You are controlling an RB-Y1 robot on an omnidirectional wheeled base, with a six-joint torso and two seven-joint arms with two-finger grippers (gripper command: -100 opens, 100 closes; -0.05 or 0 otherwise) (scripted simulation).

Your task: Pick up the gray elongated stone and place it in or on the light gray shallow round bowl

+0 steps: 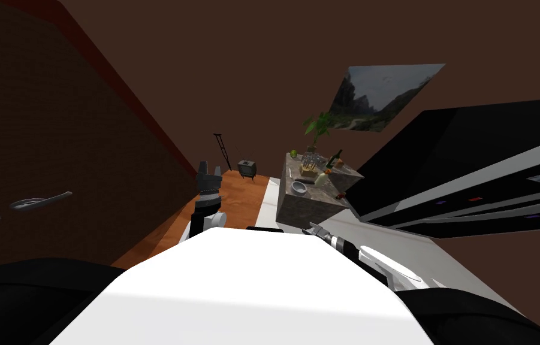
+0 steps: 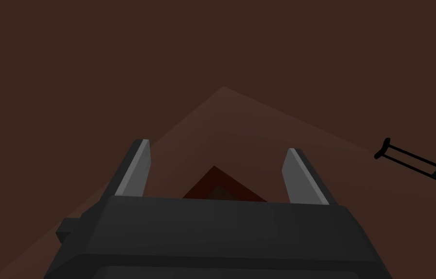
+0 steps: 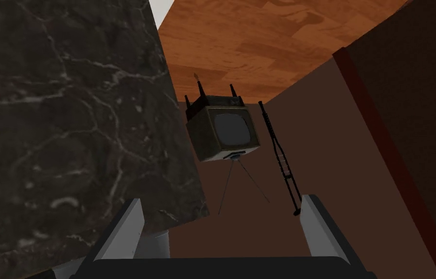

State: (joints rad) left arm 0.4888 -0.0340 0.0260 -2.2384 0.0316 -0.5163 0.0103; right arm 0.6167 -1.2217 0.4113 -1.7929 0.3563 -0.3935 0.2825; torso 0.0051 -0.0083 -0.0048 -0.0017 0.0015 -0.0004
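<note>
- Stone (image 1: 305,180) lies on top of the dark block (image 1: 307,211), far off and small. It is just beside the bowl (image 1: 299,188), and I cannot tell if they touch.
- The bowl is pale and round and sits near the front edge of the block's top.
- A plant (image 1: 319,126), a bottle (image 1: 335,159) and a glass jar (image 1: 310,162) stand farther back on the same top.
- The left gripper (image 2: 219,147) is up in the air, left of the block and well apart from it. Its two fingers are spread wide.
- The right gripper (image 3: 221,201) is low, near the block's dark side with pale veins. Its fingers are spread wide too.
- A TV (image 3: 224,131) on thin legs and a crutch (image 3: 279,155) stand by the brown wall, past the block, on the wood floor (image 3: 260,34).
</note>
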